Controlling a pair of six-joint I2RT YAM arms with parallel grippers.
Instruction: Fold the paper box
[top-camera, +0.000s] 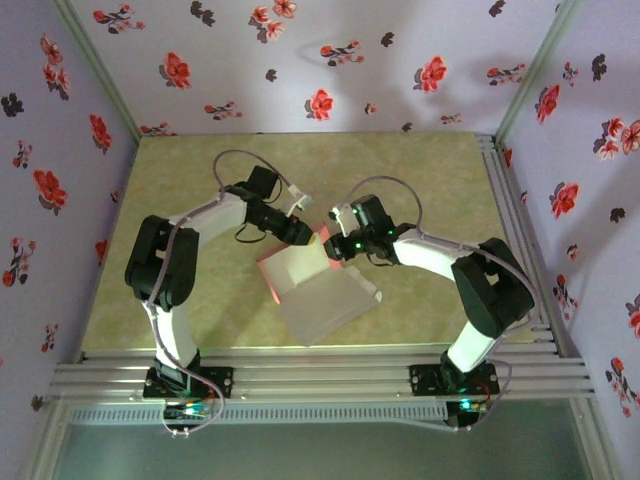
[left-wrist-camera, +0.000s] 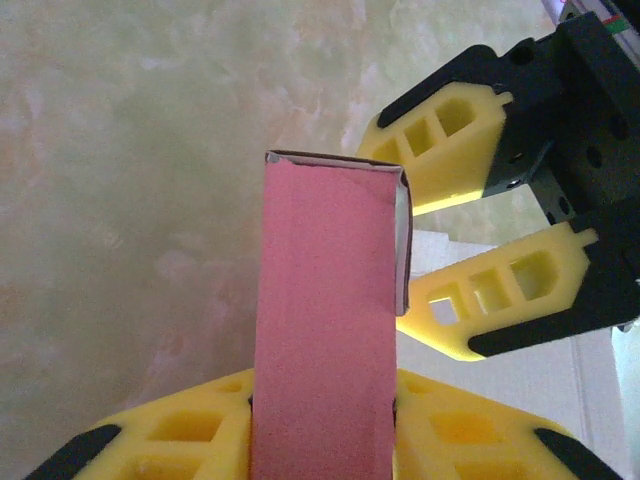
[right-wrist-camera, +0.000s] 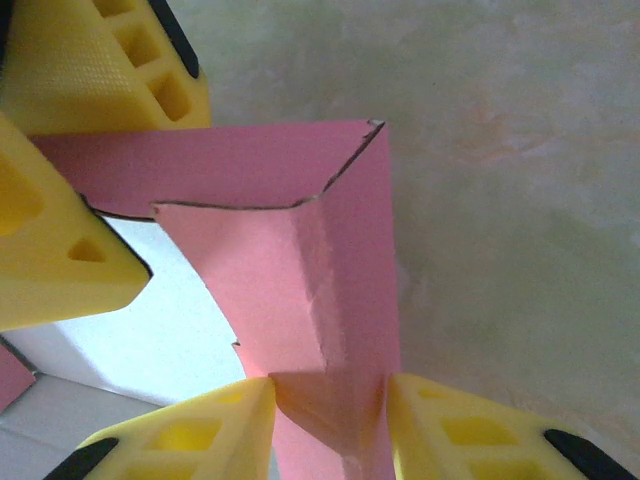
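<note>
The paper box (top-camera: 322, 296) lies partly folded at the middle of the table, its pale face up and a pink wall standing at its far edge. My left gripper (top-camera: 307, 236) meets that wall from the left. In the left wrist view a narrow pink panel (left-wrist-camera: 325, 300) stands upright between my yellow fingers (left-wrist-camera: 322, 425), which press on both of its edges. My right gripper (top-camera: 336, 248) comes from the right. Its fingers (right-wrist-camera: 330, 415) pinch a creased pink corner flap (right-wrist-camera: 340, 250). Each gripper's yellow fingers show in the other's wrist view.
The table (top-camera: 200, 180) has a mottled yellow-green top. Flowered walls enclose it on three sides, and aluminium rails (top-camera: 330, 375) run along the near edge. The two arms arch inward over the box from both sides.
</note>
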